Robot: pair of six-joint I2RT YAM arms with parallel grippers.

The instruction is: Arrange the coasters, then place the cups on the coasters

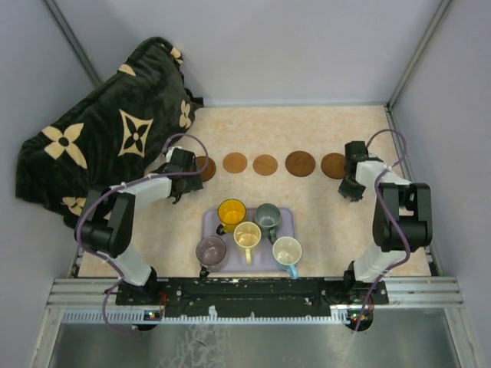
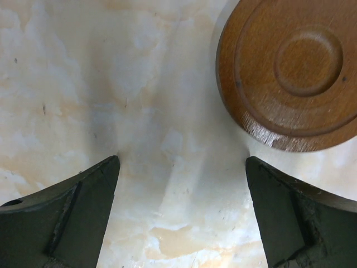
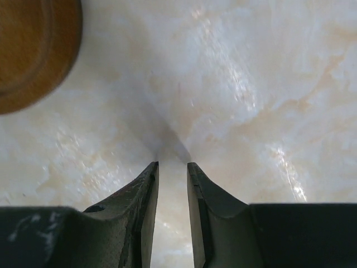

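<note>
Several brown coasters lie in a row across the table, among them coaster [image 1: 235, 162], coaster [image 1: 265, 165] and coaster [image 1: 300, 163]. The leftmost coaster [image 1: 205, 169] [image 2: 290, 72] lies just right of my left gripper [image 1: 184, 176] [image 2: 181, 167], which is wide open over bare table. The rightmost coaster [image 1: 334, 165] [image 3: 33, 50] lies up and to the left of my right gripper [image 1: 350, 190] [image 3: 173, 163]. Its jaws stand a narrow gap apart with nothing between them. The yellow cup [image 1: 231, 210], grey-green cup [image 1: 268, 217], cream cup [image 1: 247, 234], mauve cup [image 1: 211, 250] and white cup [image 1: 288, 251] stand together on the tray.
The lavender tray [image 1: 285, 215] sits at the near middle, between the two arms. A black blanket with a cream flower pattern [image 1: 107, 130] is heaped at the far left. Grey walls enclose the table on three sides.
</note>
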